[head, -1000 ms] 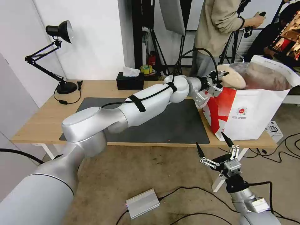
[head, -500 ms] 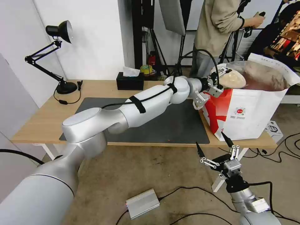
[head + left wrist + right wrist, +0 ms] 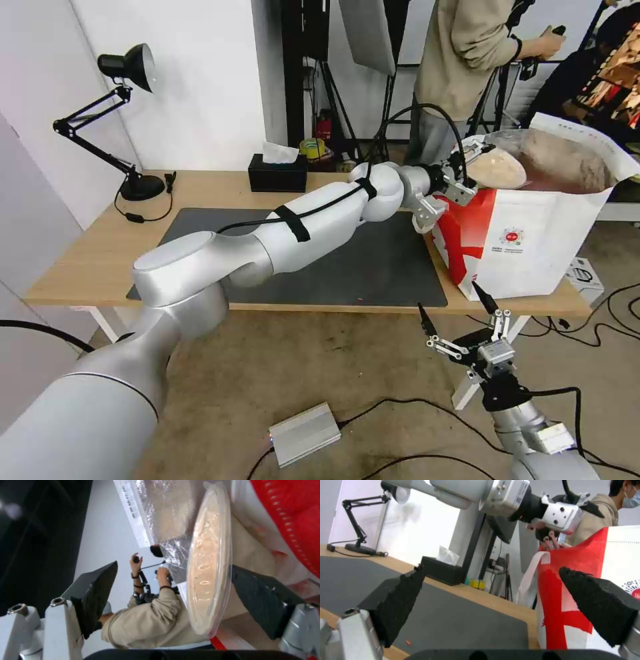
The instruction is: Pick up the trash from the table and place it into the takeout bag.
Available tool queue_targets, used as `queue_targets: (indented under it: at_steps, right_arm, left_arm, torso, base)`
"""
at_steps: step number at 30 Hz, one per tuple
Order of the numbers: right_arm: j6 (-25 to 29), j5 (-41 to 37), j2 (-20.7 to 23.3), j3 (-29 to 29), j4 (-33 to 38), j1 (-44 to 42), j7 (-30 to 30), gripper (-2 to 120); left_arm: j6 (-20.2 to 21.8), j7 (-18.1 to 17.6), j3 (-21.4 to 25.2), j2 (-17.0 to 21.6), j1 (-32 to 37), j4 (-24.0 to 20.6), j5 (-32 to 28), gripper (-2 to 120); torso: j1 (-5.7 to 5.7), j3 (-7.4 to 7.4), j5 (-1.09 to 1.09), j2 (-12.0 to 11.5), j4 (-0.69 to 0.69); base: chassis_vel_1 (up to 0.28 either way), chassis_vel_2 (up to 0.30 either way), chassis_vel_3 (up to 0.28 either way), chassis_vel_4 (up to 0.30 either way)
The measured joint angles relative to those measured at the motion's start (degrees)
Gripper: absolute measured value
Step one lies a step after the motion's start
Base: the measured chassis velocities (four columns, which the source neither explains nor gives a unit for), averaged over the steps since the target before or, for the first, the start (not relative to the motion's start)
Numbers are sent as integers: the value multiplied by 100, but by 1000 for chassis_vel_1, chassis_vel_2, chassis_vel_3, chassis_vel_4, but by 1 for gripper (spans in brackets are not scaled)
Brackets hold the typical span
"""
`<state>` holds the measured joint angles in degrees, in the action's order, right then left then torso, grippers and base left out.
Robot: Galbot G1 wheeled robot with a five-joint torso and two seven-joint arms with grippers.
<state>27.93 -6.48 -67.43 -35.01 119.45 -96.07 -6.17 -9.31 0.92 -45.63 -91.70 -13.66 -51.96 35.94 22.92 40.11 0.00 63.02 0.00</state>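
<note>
Sideways, beige bowl point(image 3: 208, 562) under clear film, pale scraps inside

One red-and-white insulated takeout bag point(image 3: 533, 233), one beige round bowl point(image 3: 497, 168), one black tissue box point(image 3: 277, 175), one black desk lamp point(image 3: 127, 120), one long light-wood table point(image 3: 87, 260), two grippers.

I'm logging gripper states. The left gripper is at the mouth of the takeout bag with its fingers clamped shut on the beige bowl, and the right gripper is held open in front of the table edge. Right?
Not quite. The left gripper is open: in the left wrist view its fingers stand apart on either side of the beige bowl, one clear of it. The rest holds: it is at the takeout bag mouth, and the right gripper is held open in front of the table edge.
</note>
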Motion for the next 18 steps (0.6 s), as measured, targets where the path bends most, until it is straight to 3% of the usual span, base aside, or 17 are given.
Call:
queue_targets:
  at_steps: [18]
  right_arm:
    - [0, 0, 0, 0, 0, 0, 0, 100]
  left_arm:
    - [-48, -52, 422, 14, -63, -185, 149, 91]
  torso:
    - [0, 0, 0, 0, 0]
  base:
    - [0, 0, 0, 0]
